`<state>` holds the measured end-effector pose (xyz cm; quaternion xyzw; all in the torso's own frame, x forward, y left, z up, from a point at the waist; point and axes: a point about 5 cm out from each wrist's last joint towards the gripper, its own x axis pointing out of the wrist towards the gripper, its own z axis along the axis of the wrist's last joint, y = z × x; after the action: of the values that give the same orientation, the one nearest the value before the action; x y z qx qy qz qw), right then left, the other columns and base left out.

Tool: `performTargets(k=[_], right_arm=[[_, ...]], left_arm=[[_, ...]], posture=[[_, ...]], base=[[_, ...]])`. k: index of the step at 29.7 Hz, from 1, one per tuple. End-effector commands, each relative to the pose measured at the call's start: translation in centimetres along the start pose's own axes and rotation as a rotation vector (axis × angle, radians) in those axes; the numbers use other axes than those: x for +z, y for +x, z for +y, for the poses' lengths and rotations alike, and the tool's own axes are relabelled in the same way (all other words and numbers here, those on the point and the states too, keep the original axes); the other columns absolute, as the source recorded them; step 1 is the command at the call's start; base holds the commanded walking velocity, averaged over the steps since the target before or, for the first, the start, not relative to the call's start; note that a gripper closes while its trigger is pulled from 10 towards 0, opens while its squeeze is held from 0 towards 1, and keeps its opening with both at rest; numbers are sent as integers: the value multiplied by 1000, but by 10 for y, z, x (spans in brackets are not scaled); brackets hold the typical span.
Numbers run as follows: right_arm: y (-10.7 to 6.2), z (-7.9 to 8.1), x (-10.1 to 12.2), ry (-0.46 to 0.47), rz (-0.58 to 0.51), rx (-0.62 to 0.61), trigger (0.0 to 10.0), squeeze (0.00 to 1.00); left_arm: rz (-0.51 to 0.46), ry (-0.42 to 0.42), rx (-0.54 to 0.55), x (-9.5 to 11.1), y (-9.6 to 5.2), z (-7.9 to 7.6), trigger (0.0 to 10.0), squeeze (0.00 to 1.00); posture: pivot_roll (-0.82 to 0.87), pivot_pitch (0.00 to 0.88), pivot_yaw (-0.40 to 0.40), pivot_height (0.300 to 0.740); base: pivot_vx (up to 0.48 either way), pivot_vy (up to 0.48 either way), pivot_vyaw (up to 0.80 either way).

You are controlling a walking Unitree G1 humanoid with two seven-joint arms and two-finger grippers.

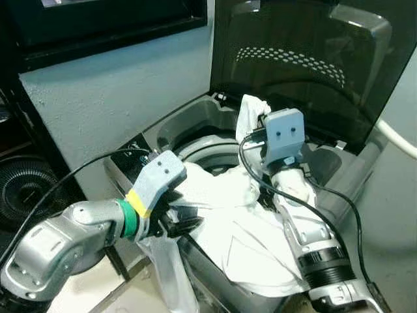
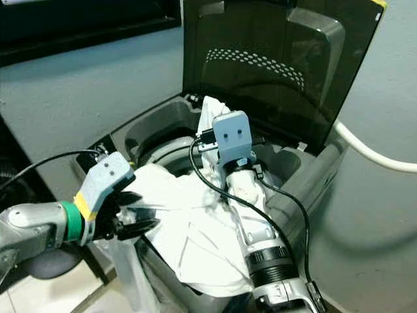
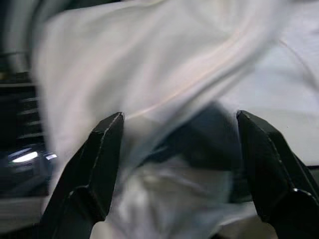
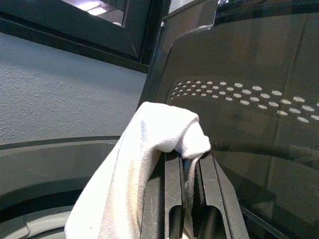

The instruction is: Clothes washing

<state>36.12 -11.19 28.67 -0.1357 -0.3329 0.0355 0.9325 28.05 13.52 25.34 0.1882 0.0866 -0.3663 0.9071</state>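
Note:
A grey top-loading washing machine [image 1: 195, 117] stands with its dark lid [image 1: 306, 59] raised. A white garment [image 1: 241, 228] lies over the drum opening and hangs down the front edge. My right gripper [image 4: 189, 164] is shut on a bunched corner of this garment [image 4: 164, 129] and holds it above the drum, in front of the lid. My left gripper [image 1: 186, 218] is open at the machine's left front corner. Its two black fingers [image 3: 99, 159] straddle a fold of the white cloth [image 3: 164, 64] without closing on it.
A dark fan [image 1: 16, 186] stands on the floor to the left by a black frame. A white hose [image 1: 397, 140] runs along the wall to the right. Part of the white garment hangs at the machine's front left. Black cables loop off both wrists.

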Motion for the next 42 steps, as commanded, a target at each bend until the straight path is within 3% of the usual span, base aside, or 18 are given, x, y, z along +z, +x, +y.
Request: performTargets(k=[1, 6, 8, 9, 11, 16, 21, 24, 26, 29, 33, 34, 38, 42], right_arm=[[-5, 1, -8, 4, 25, 4, 10000, 0], [-4, 3, -8, 9, 23, 11, 10000, 0], [-3, 4, -7, 14, 16, 13, 10000, 0], [-3, 4, -7, 14, 16, 13, 10000, 0], [-2, 4, -6, 15, 14, 13, 10000, 0], [-2, 3, -6, 15, 14, 9, 10000, 0], [-2, 2, -6, 14, 13, 5, 10000, 0], [-3, 1, -6, 13, 11, 3, 10000, 0], [-2, 2, -6, 13, 10, 5, 10000, 0], [-2, 3, -6, 13, 7, 8, 10000, 0], [-1, 4, -4, 16, -1, 13, 10000, 0], [0, 5, -4, 18, -3, 15, 10000, 0], [-2, 6, -2, 28, -16, 16, 10000, 0], [-4, 6, 1, 41, -35, 4, 10000, 0]], left_arm=[[25, -4, 8, -6, -1, 1, 10000, 0], [82, 4, -32, -15, -5, -1, 10000, 0], [167, 117, 59, -28, 0, 12, 10000, 0], [167, 117, 59, -28, 0, 12, 10000, 0], [201, 218, 131, -36, 5, 24, 10000, 0], [51, 237, 207, -21, 19, 46, 10000, 0], [10, 192, 270, -14, 25, 63, 10000, 0], [-43, 169, 291, -8, 31, 73, 10000, 0], [-123, 156, 353, 1, 41, 87, 10000, 0], [-146, 188, 413, 6, 45, 97, 10000, 0], [-186, 321, 588, 23, 44, 119, 10000, 0], [-201, 402, 623, 32, 43, 124, 10000, 0], [-331, 639, 603, 67, 45, 118, 10000, 0], [-418, 722, 585, 83, 49, 109, 10000, 0]], posture=[[-9, 104, 88, 740], [-7, 103, 85, 740], [-8, 101, 84, 740], [-8, 101, 84, 740], [-9, 101, 83, 740], [-18, 101, 86, 740], [-30, 99, 90, 740], [-33, 100, 86, 740], [-35, 98, 81, 740], [-40, 97, 77, 740], [-45, 95, 74, 740], [-49, 92, 74, 740], [-54, 88, 77, 740], [-55, 86, 79, 740]], base=[[0, 0, 0], [0, 0, 0], [0, 0, 0], [0, 0, 0], [0, 0, 0], [0, 0, 0], [0, 0, 0], [0, 0, 0], [0, 0, 0], [0, 0, 0], [0, 0, 0], [0, 0, 0], [0, 0, 0], [0, 0, 0]])
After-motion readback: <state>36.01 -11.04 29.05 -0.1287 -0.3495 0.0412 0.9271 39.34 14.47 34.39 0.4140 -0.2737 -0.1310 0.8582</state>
